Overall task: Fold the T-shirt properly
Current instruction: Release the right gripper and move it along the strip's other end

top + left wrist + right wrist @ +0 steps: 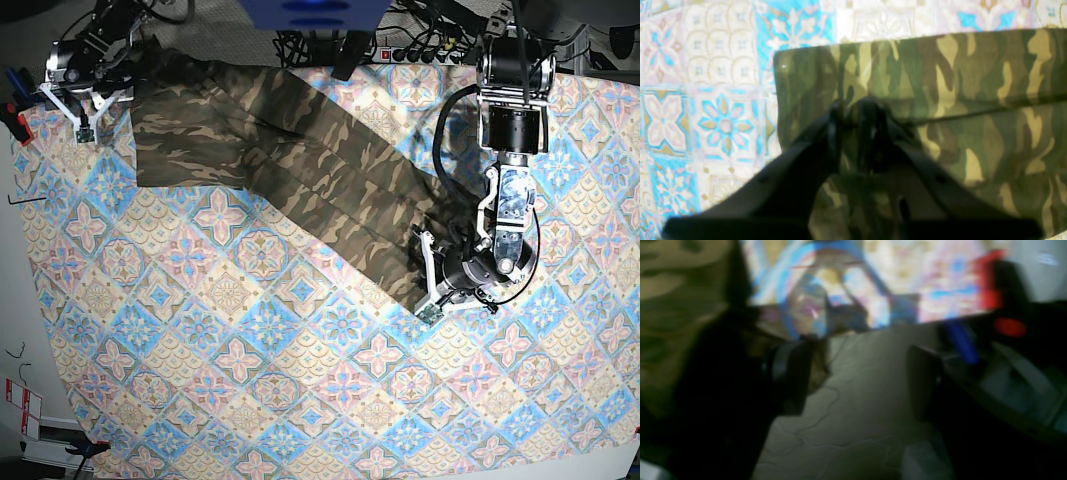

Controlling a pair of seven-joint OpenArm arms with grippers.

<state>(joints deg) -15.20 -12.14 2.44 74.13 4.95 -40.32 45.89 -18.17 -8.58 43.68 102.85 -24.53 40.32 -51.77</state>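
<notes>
- One T-shirt (290,160), camouflage olive, brown and tan, we see as a long folded band.
- Left gripper (857,110) hovers nearly shut above its fabric; a fold lies just beyond.
- Right gripper (860,380) stands wide, holding nothing.

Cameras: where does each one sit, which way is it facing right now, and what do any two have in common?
Left wrist: rides the left arm, looks down its left gripper, jaws nearly shut above the T-shirt over the tablecloth.
Right wrist: rides the right arm, blurred; right gripper with jaws wide apart, nothing between them, camouflage at left.
Base: overhead, looking straight down; both arms show, the left gripper at the shirt's lower end, the right gripper at the top-left corner.
Shared: all three show the T-shirt and tablecloth.
</notes>
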